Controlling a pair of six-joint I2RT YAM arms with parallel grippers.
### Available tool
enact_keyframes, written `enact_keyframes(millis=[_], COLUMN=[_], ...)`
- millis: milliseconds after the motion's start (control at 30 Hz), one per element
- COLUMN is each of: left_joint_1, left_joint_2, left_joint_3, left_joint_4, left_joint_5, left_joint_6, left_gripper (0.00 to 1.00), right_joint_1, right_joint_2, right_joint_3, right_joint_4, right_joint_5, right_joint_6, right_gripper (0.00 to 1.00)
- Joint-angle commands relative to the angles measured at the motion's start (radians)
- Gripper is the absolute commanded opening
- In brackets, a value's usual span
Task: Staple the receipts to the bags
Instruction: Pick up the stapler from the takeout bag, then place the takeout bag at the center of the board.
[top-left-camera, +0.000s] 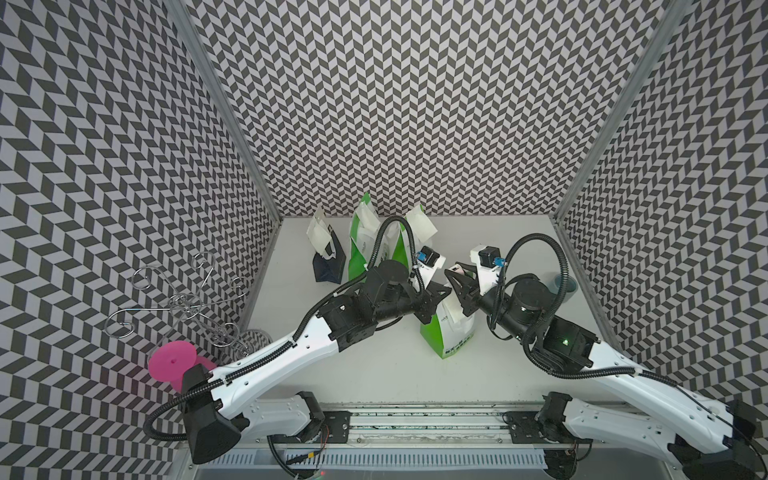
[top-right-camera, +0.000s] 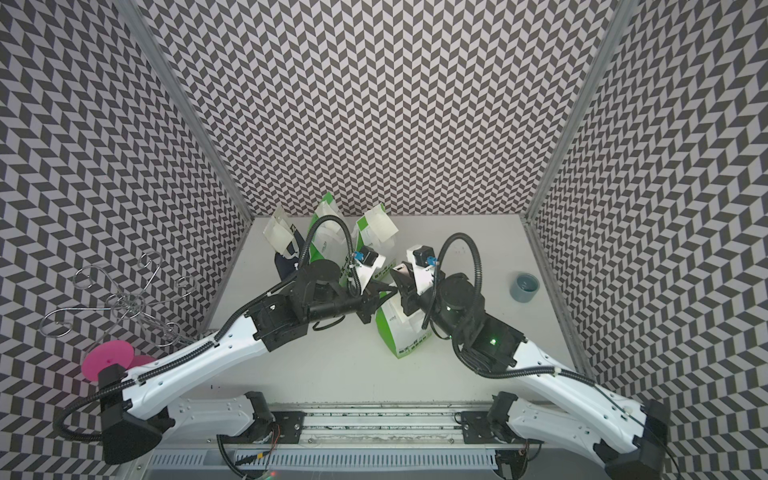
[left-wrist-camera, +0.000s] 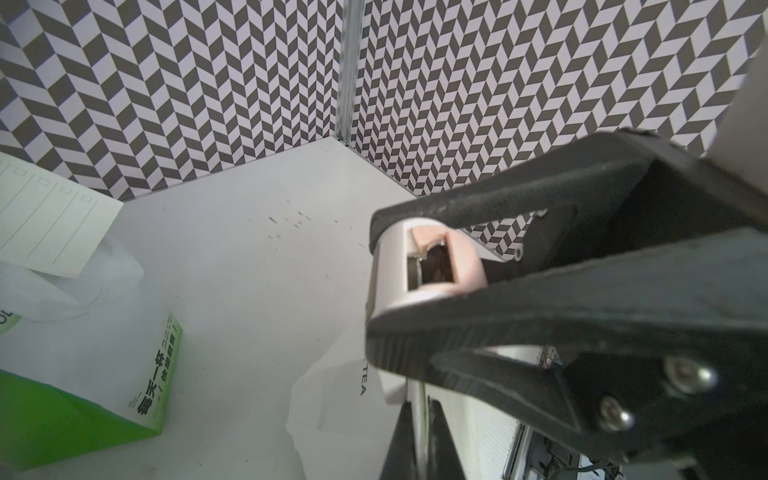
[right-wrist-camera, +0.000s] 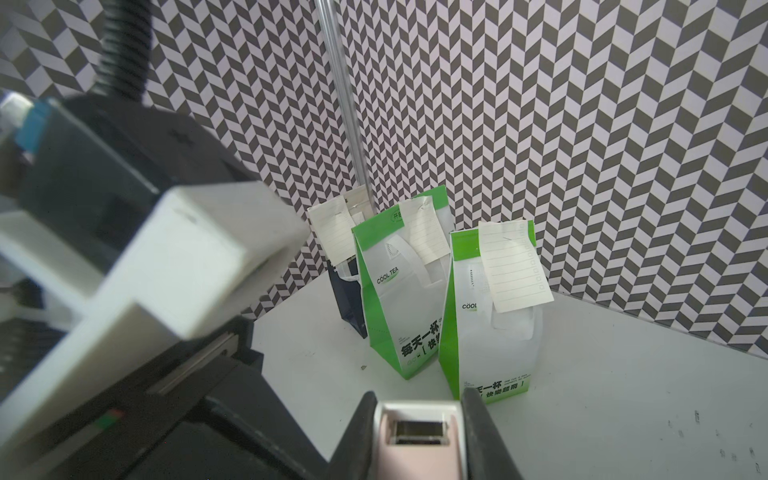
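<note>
A green-and-white bag (top-left-camera: 451, 336) stands mid-table. My left gripper (left-wrist-camera: 419, 440) is shut on its thin top edge; whether a receipt is pinched there too, I cannot tell. My right gripper (right-wrist-camera: 419, 436) is shut on the pinkish-white stapler (right-wrist-camera: 419, 449), held just above that bag's top, facing the left gripper (top-left-camera: 440, 297). At the back stand a navy bag (right-wrist-camera: 349, 299) and two green bags (right-wrist-camera: 399, 299) (right-wrist-camera: 490, 332). Each has a lined cream receipt (right-wrist-camera: 332, 232) (right-wrist-camera: 424, 237) (right-wrist-camera: 515, 266) hanging at its top.
A grey-blue cup (top-right-camera: 524, 286) stands at the right side of the table, behind the right arm. A wire hook rack (top-left-camera: 183, 299) and a pink spool (top-left-camera: 172, 359) sit at the left wall. Patterned walls close in three sides.
</note>
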Motion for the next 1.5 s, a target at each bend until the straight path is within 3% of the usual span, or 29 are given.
enact_keyframes(millis=[0, 133, 267, 400, 733, 1000, 1200, 1267, 1467], left_joint_1=[-0.011, -0.011, -0.002, 0.024, 0.129, 0.171, 0.189, 0.188, 0.192], left_joint_2=[0.009, 0.012, 0.061, 0.181, 0.541, 0.747, 0.879, 0.894, 0.876], left_joint_3=[0.014, 0.025, 0.059, 0.160, 0.502, 0.745, 0.919, 0.931, 0.928], left_joint_4=[0.024, 0.018, 0.039, 0.079, 0.099, 0.026, -0.088, -0.089, -0.052], left_joint_5=[0.023, -0.021, -0.090, -0.155, -0.151, -0.155, -0.105, -0.091, -0.045], left_joint_6=[-0.037, -0.036, -0.016, 0.020, 0.058, 0.080, 0.096, 0.097, 0.085], left_gripper=[0.00, 0.00, 0.00, 0.00, 0.00, 0.00, 0.00, 0.07, 0.49], right_joint_1=[0.003, -0.027, -0.121, -0.200, -0.209, -0.209, -0.209, -0.209, -0.209], right_joint_2=[0.034, 0.027, -0.015, -0.078, -0.194, -0.249, -0.199, -0.186, -0.123], right_joint_3=[0.074, 0.090, 0.091, 0.058, -0.041, -0.060, -0.062, -0.077, -0.105], right_joint_4=[0.146, 0.155, 0.102, 0.029, -0.112, -0.302, -0.518, -0.565, -0.663], right_joint_5=[0.116, 0.222, 0.273, 0.283, 0.301, 0.215, -0.002, -0.075, -0.184], right_joint_6=[0.041, 0.078, 0.114, 0.156, 0.228, 0.317, 0.391, 0.404, 0.418], right_gripper=[0.08, 0.07, 0.06, 0.06, 0.07, 0.07, 0.07, 0.07, 0.07])
